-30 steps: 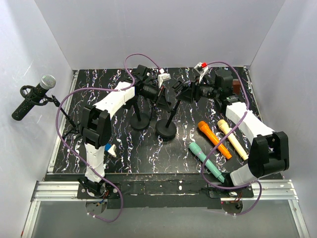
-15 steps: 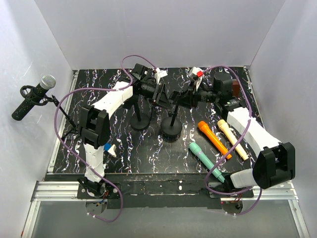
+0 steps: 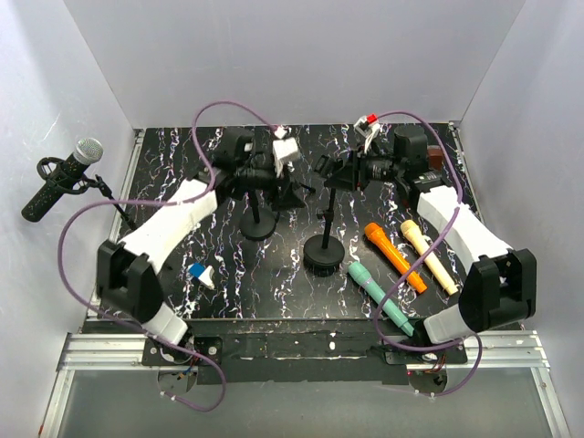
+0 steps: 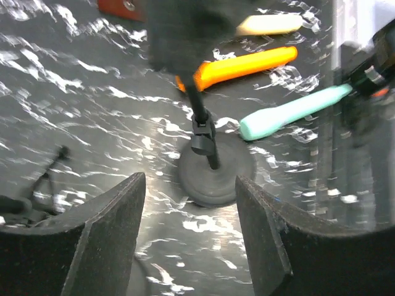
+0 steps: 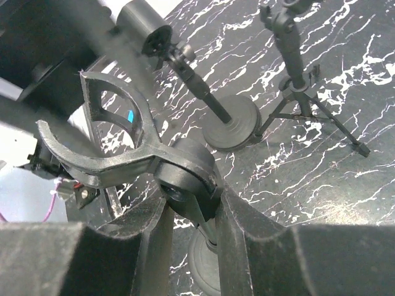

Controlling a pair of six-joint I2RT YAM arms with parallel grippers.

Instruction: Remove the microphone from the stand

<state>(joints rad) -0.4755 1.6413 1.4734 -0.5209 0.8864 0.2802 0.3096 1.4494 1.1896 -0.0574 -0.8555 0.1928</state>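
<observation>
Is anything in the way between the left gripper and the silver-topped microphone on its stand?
Yes. From above, the rear black stand and the left arm itself lie between the left gripper and the microphone, clipped in its stand.

- Mid-table, a rear black round-based stand [image 3: 259, 225] and a nearer black round-based stand [image 3: 324, 254] leave only a narrow gap.
- An orange microphone [image 3: 394, 256], cream microphone [image 3: 429, 256] and teal microphone [image 3: 379, 297] crowd the right side.
- A black tripod stand [image 5: 294, 58] guards the left edge.
- Front-left black marbled tabletop [image 3: 265, 294] lies open, beside a small blue-and-white piece [image 3: 200, 274].
</observation>
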